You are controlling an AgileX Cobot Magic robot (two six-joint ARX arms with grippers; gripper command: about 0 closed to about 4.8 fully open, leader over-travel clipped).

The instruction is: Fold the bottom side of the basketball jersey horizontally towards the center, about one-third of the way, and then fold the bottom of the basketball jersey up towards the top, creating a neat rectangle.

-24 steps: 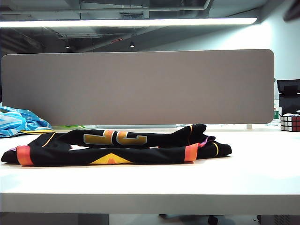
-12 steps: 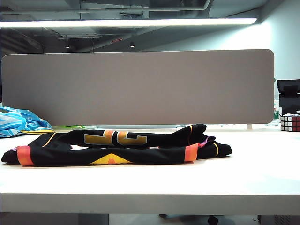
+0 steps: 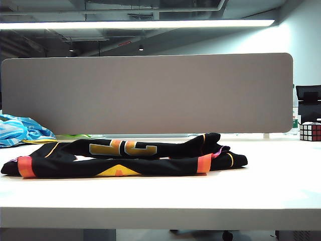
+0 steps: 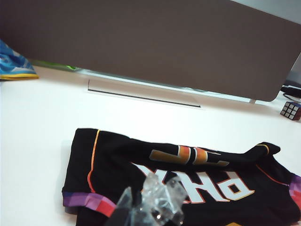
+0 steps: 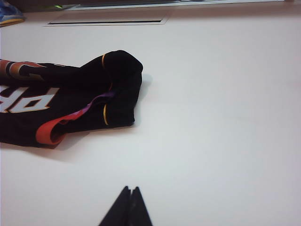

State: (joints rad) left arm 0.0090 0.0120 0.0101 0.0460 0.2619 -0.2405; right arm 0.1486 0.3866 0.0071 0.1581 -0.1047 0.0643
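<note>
White table [image 3: 210,196], grey partition panel [image 3: 150,93] behind, ceiling strip light above. Basketball jersey [image 3: 125,158] folded mid-table, long axis parallel to panel, "PHX" lettering reading toward panel. Left gripper [image 4: 141,209] clenched on clear plastic, in front of jersey; right gripper [image 5: 128,207] clenched, empty, over bare table beside jersey.

- Basketball jersey [image 3: 125,158]: I log no change in the exterior view. Its outline, its folds and its place on the table [image 3: 281,186] match both earlier pictures.
- Left gripper [image 4: 150,207]: seen only in its own wrist view, jaws closed, held in front of the basketball jersey. I have no earlier picture from this view, so I log no change.
- Right gripper [image 5: 128,207]: seen only in its own wrist view, jaws closed, over bare table and well apart from the end of the basketball jersey. Likewise no earlier picture, so no change logged.
</note>
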